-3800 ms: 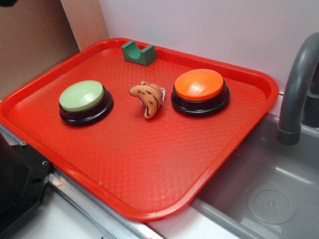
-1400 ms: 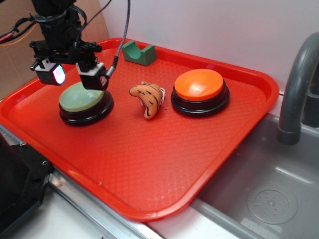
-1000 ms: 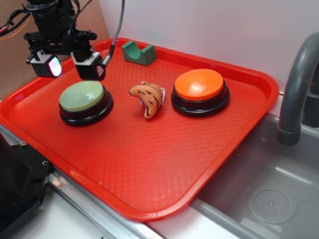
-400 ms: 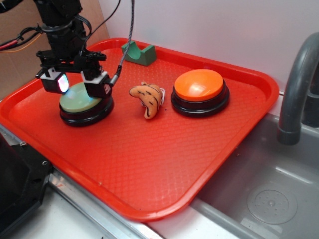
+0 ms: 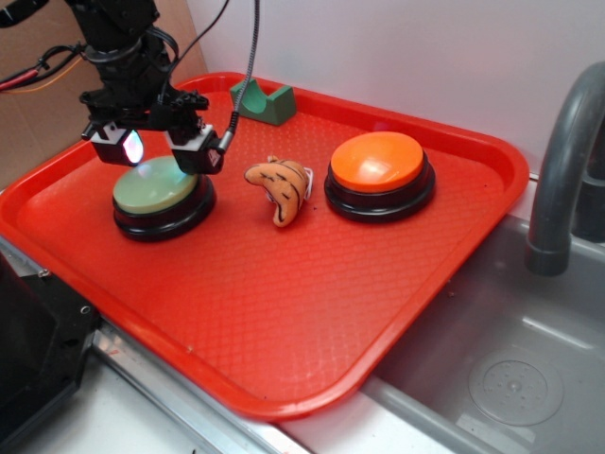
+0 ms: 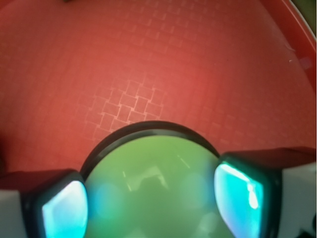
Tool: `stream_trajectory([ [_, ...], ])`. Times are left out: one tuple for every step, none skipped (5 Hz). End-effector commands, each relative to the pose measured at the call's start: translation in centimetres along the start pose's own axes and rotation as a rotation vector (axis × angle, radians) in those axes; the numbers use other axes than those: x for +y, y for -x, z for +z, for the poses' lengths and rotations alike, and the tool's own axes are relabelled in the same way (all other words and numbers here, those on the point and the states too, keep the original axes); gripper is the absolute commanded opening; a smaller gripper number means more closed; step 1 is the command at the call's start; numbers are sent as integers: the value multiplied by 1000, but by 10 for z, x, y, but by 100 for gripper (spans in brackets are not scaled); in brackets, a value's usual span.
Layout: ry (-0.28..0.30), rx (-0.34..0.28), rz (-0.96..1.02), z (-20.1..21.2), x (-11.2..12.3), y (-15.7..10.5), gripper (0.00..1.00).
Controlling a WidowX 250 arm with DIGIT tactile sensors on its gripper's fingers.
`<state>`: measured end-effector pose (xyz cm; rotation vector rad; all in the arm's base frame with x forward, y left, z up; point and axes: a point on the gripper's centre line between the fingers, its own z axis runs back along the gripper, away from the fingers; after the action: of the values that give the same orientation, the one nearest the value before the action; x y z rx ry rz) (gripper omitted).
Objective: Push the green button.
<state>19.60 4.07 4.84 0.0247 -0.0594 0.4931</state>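
the gripper (image 5: 161, 148) hangs just above the green button (image 5: 159, 187) on the red tray (image 5: 284, 312), its glowing fingers (image 6: 237, 198) spread wide

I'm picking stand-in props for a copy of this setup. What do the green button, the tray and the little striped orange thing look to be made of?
Green button: smooth matte plastic dome on a glossy black plastic base, going by the soft sheen. Tray: hard red plastic, moulded with a woven grid texture and a raised rim. Striped orange thing: probably soft fabric or plush; it looks lumpy and dull.
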Motion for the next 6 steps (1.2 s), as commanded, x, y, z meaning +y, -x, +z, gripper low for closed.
stream_trajectory([
  [117, 31, -5, 62, 3, -4, 100],
  [112, 27, -20, 75, 0, -5, 100],
  [112, 13, -22, 83, 1, -7, 100],
  [105, 5, -21, 99, 3, -7, 100],
  [89, -17, -27, 104, 1, -6, 100],
  [86, -29, -34, 108, -1, -6, 100],
])
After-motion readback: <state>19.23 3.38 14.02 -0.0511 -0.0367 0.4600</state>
